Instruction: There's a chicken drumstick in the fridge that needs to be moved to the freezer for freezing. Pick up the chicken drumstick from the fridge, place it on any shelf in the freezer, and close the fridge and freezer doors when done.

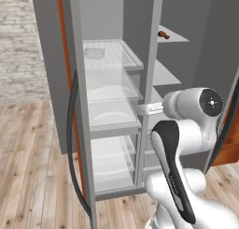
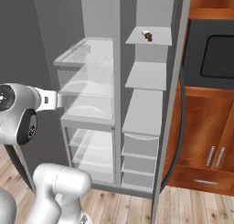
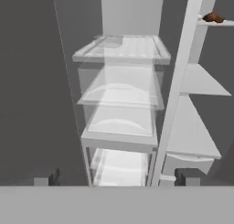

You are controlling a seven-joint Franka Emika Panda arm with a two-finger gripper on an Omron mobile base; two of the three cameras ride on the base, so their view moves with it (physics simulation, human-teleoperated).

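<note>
Hand view showed the chicken drumstick [image 3: 213, 18] lying on the freezer's [image 3: 201, 88] top shelf [image 3: 218, 23], up and right of the gripper [image 3: 116, 177], whose jaws stood wide and empty.

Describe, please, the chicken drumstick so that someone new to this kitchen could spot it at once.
Find the tall grey unit with both doors open, and look into its narrower compartment, the freezer, to the right of the glass-shelved one. On its topmost flat grey shelf lies the chicken drumstick, a tiny reddish-brown lump. The shelves below it show nothing on them.
</note>
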